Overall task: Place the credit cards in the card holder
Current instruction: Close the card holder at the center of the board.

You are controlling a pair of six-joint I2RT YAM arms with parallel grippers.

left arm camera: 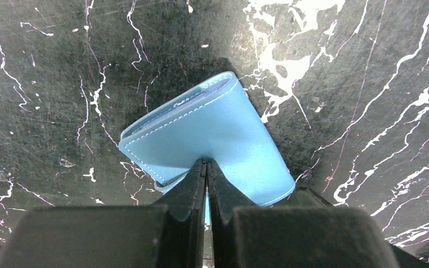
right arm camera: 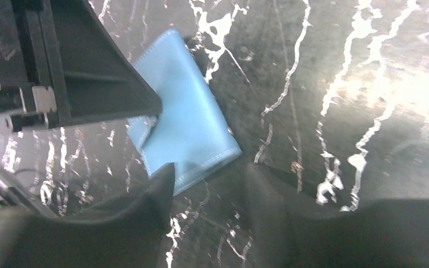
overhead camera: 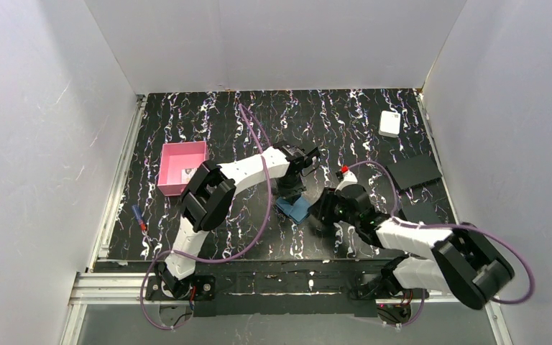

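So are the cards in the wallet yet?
Nothing looks done yet. The left gripper pinches the wallet, which is folded shut; the right gripper hangs open next to it, empty. A pale card lies in the pink tray. Opening the wallet and sliding cards in is left.

One card holder [overhead camera: 295, 209], one pink tray [overhead camera: 183, 144]
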